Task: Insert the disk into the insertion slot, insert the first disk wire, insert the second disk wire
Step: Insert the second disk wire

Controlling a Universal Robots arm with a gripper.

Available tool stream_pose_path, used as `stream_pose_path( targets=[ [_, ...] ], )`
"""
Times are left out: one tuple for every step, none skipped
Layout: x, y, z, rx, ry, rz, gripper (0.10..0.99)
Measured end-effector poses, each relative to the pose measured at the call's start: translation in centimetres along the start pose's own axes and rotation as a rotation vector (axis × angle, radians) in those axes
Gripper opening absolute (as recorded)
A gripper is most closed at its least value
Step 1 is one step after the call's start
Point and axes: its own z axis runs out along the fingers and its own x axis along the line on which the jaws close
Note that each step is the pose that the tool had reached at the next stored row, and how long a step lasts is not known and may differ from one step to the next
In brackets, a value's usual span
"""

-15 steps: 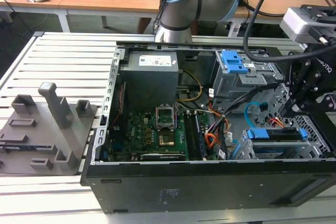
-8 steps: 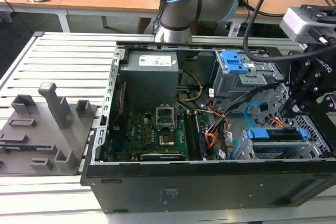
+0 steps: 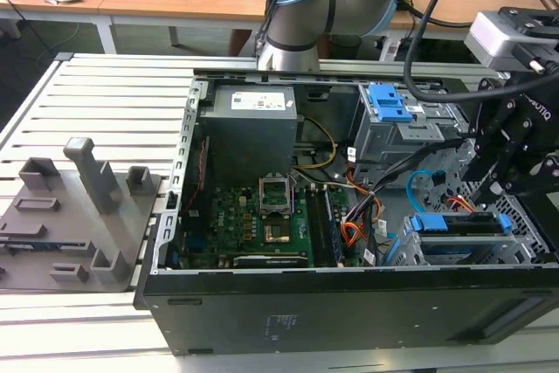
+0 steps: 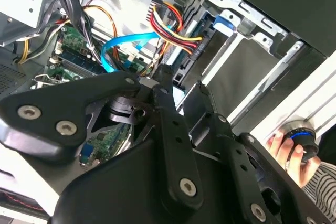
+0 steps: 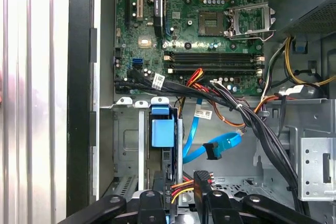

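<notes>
The disk (image 3: 458,224) lies inside the insertion slot (image 3: 403,255) at the near corner of the open computer case, on the exterior view's right. In the first wrist view the disk's blue carrier (image 5: 161,129) sits in the grey slot (image 5: 126,145). My gripper (image 3: 485,194) hangs right over the disk's end. In both wrist views it (image 5: 181,187) (image 4: 182,85) is part open near the black plug of a red, yellow and black wire bundle (image 4: 168,24) at the disk's edge. A light blue flat wire (image 5: 210,148) (image 4: 123,45) lies loose beside the slot, its plug free.
A taller grey cage with blue latch tabs (image 3: 389,102) stands behind the slot. The motherboard (image 3: 262,216) and power supply (image 3: 249,128) take up the rest of the case. Black cable bundles (image 5: 252,124) cross near the slot. A hand (image 4: 286,148) grips a round knob outside the case.
</notes>
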Motion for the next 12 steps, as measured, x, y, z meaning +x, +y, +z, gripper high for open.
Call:
stream_pose_path(
  targets=[
    [-0.48, 0.0, -0.01, 0.0, 0.0006, 0.0, 0.361],
    [-1.05, 0.01, -0.01, 0.0, 0.001, 0.0, 0.361],
    [-1.35, 0.02, -0.01, 0.0, 0.001, 0.0, 0.361],
    [-1.59, 0.02, -0.01, 0.0, 0.0013, 0.0, 0.361],
    [-1.98, 0.03, -0.02, 0.0, 0.0013, 0.0, 0.361],
    [-2.23, 0.03, -0.01, 0.0, 0.0013, 0.0, 0.361],
    [-2.23, 0.03, -0.02, 0.0, 0.0015, -0.004, 0.361],
    [-2.24, 0.03, -0.02, 0.0, 0.002, -0.013, 0.361],
    [-2.24, 0.03, -0.01, 0.0, 0.0027, -0.037, 0.361],
    [-2.24, 0.03, -0.02, 0.0, 0.0045, -0.074, 0.361],
    [-2.24, 0.02, -0.01, 0.001, 0.0063, -0.117, 0.361],
    [-2.24, 0.03, -0.02, 0.001, 0.0073, -0.138, 0.361]
  ],
)
